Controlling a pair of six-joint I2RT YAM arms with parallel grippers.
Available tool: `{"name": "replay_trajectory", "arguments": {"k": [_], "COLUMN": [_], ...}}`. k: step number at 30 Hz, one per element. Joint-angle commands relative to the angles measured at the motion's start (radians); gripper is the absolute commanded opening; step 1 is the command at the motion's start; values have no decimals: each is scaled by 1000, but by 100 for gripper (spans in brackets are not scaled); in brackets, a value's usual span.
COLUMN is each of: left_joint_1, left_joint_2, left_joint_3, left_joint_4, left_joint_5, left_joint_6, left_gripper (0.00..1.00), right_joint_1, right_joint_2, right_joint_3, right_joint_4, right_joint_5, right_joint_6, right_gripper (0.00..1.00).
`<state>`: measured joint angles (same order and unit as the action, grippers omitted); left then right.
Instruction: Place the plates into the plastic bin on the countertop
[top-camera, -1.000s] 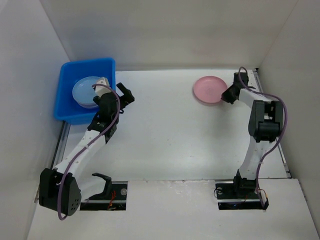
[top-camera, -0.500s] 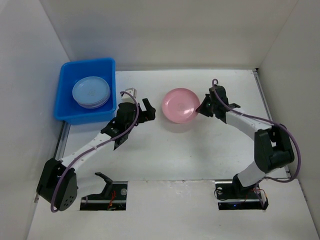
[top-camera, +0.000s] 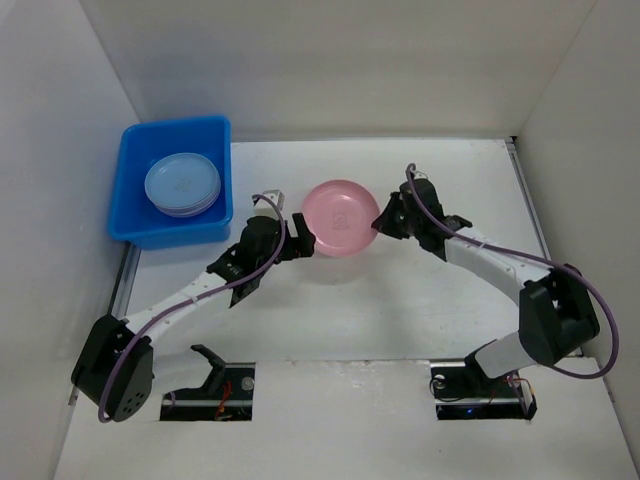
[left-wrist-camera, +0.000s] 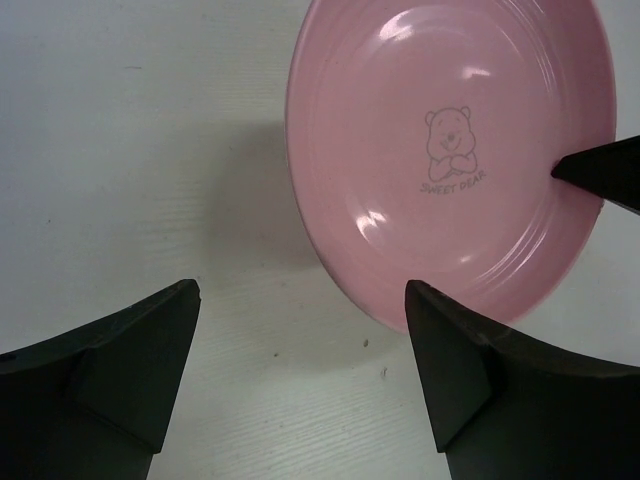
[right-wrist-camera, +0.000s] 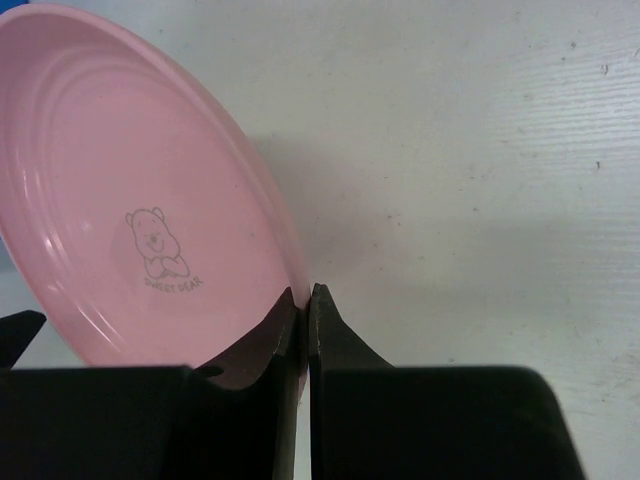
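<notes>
The right gripper (right-wrist-camera: 305, 300) is clenched on the rim of the pink plate (right-wrist-camera: 130, 200), one finger above the lip and one below, biting the edge that faces away from the plastic bin (top-camera: 130, 232). The plate appears to hang tilted just above the countertop (top-camera: 420, 300), throwing a soft shadow there.

On the plate's bin-facing side sits the left gripper (left-wrist-camera: 300, 295), released, its jaws spread wide and not touching the rim. From that wrist, the plate lies just ahead and off toward the jaw on the right side of the view, so only that jaw lines up with the near rim. The plate thus sits between the two grippers, to the right of the bin's near corner, with the left gripper nearer the bin.

The plate is round, so it has no long axis; any stretch of rim would serve. It looks like smooth, glossy, hard plastic, shallow, with faint concentric ridges and a small printed bear at its centre. Inside the bin rest stacked plates (top-camera: 182, 184) in pale blue. The bin is bright blue plastic with a rolled rim; the countertop is matte white.
</notes>
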<state>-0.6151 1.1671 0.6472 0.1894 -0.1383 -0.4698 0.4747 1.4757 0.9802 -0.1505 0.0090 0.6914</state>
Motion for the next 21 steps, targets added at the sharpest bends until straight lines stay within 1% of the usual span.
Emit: {"name": "replay_trajectory", "arguments": {"k": [1,4,7,9,13,15,17,19,21], "left_joint_1": [-2,-1,1,4,10,13,16,19,21], "left_joint_2": [-40,-38,-32,-30,-26,-23,-21,-23,-26], "left_joint_3": [-4,-3,-3,-1,2,3,5,5,6], "left_joint_4": [25,25,25,25,25,25,25,25,24], "left_joint_5": [6,3,2,-6,-9,-11,-12,-20,-24], "left_joint_6": [13,10,7,3,-4,-4,-9,-18,-20], "left_gripper": [81,75,63,52,41,33,19,10,5], "right_joint_1": [26,49,69,78,90,100,107,115,126], "right_joint_2": [-48,-63,-83,-92,-104,-109,-109,-107,-101], "right_joint_3": [5,8,9,11,8,5,5,5,5], "right_joint_4": [54,52,42,35,28,28,26,22,22], "right_joint_5": [23,26,37,46,52,54,60,69,75], "right_joint_6": [3,3,3,0,-1,-1,-3,-6,-7], "right_gripper": [3,3,4,4,4,4,4,4,4]}}
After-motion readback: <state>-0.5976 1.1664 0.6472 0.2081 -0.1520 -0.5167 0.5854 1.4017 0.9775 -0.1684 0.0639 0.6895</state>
